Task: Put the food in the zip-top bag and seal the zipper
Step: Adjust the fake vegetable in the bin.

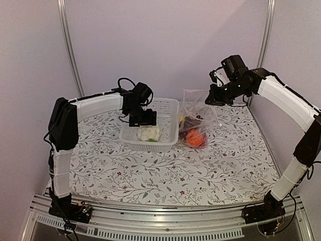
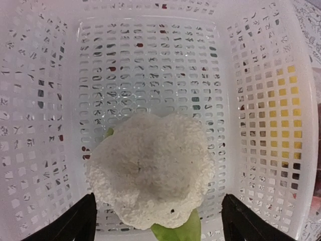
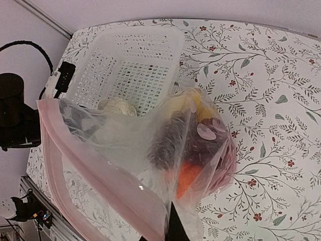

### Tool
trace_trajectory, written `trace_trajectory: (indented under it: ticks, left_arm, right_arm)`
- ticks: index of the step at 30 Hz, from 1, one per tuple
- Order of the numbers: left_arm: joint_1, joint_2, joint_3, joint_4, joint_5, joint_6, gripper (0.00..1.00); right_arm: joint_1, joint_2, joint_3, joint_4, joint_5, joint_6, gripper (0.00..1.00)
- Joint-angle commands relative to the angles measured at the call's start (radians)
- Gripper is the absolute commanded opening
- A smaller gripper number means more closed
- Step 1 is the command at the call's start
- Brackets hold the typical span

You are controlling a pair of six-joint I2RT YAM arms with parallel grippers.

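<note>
The left jaws stand wide over the cauliflower (image 2: 150, 170), one tip on either side, with only the tips in view. It lies in the white basket (image 1: 168, 108). The right jaws pinch the bag's top rim and hold it up, though just one dark tip shows behind the pink zipper (image 3: 100, 175). Inside, blurred by plastic, are grapes (image 3: 170, 140), an orange fruit (image 1: 194, 137) and something yellow (image 3: 193, 100).

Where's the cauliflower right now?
In the top view the cauliflower lies in the white basket, by its near wall, left of the zip-top bag; the left gripper hangs directly above it, jaws open.
</note>
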Motion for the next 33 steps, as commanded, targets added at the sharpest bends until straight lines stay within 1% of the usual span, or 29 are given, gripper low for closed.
trace_trajectory:
  ticks: [1, 3, 5, 6, 9, 14, 17, 21, 22, 23, 25, 27, 30, 33]
  left_arm:
    - [-0.032, -0.031, 0.049, -0.059, -0.161, 0.149, 0.84]
    - [-0.039, -0.049, 0.032, -0.035, -0.15, 0.165, 0.8]
    - [-0.046, -0.057, 0.009, 0.015, -0.07, 0.188, 0.72]
    - [-0.049, -0.054, 0.007, 0.032, -0.045, 0.197, 0.7]
    - [-0.053, -0.004, 0.054, 0.041, 0.012, 0.212, 0.64]
    - [-0.057, 0.1, 0.168, -0.002, 0.03, 0.205, 0.59]
    - [-0.057, 0.139, 0.195, -0.029, 0.022, 0.198, 0.56]
    - [-0.062, 0.161, 0.189, -0.076, -0.001, 0.216, 0.55]
    - [-0.065, 0.16, 0.184, -0.09, -0.01, 0.221, 0.56]
    - [-0.069, 0.156, 0.172, -0.099, -0.023, 0.23, 0.6]
    - [-0.08, 0.139, 0.136, -0.109, -0.074, 0.251, 0.71]
    - [-0.083, 0.128, 0.098, -0.124, -0.094, 0.267, 0.79]
    - [-0.092, 0.109, 0.041, -0.153, -0.116, 0.298, 0.86]
    - [-0.11, 0.087, -0.022, -0.153, -0.168, 0.328, 0.89]
  right_arm:
    - [-0.007, -0.021, 0.002, -0.003, -0.003, -0.004, 0.0]
    - [-0.012, -0.019, 0.005, -0.006, -0.008, -0.002, 0.0]
    - [-0.017, -0.018, 0.013, -0.01, -0.011, -0.002, 0.0]
    - [-0.019, -0.018, 0.02, -0.016, -0.011, -0.003, 0.0]
    - [-0.024, -0.008, 0.042, -0.039, -0.014, -0.014, 0.0]
    - [-0.032, -0.011, 0.039, -0.052, -0.02, -0.028, 0.0]
    - [-0.035, -0.021, 0.027, -0.049, -0.022, -0.026, 0.0]
    - [-0.041, -0.032, 0.012, -0.041, -0.021, -0.028, 0.0]
    - [-0.042, -0.035, 0.009, -0.039, -0.022, -0.028, 0.0]
    - [-0.043, -0.037, 0.006, -0.038, -0.022, -0.028, 0.0]
    - [-0.044, -0.039, 0.003, -0.035, -0.023, -0.028, 0.0]
    - [-0.045, -0.039, 0.002, -0.035, -0.022, -0.027, 0.0]
    - [-0.05, -0.039, 0.0, -0.032, -0.027, -0.027, 0.0]
    - [-0.05, -0.037, -0.002, -0.03, -0.031, -0.026, 0.0]
